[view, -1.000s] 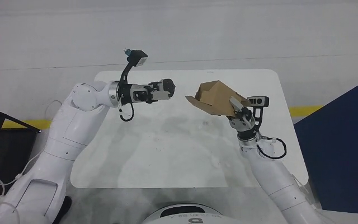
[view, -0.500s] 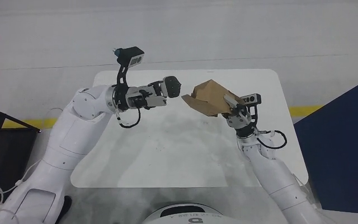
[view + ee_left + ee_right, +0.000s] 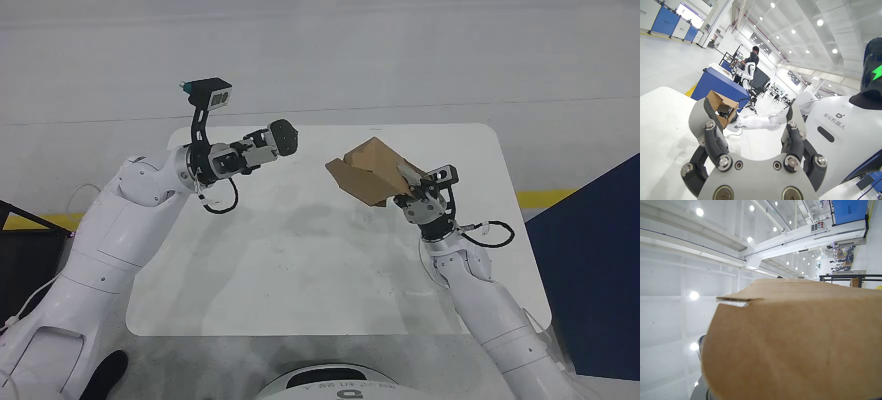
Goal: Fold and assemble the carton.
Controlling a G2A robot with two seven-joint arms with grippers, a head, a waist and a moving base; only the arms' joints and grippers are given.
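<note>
Since the earlier frame the left gripper (image 3: 283, 138) has drawn back from the carton (image 3: 365, 168) toward the far left of the table (image 3: 300, 290). Its fingers stand wide apart, holding nothing. Clamped on the carton's near-right end, the right gripper (image 3: 410, 190) holds it tilted above the table's far right part, with the open end turned toward the left gripper.

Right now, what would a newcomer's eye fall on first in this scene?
A brown carton with one end open, held up in the air over the far right part of the white table by the right gripper. Across from it, the left gripper hangs open and empty, apart from the carton.
</note>
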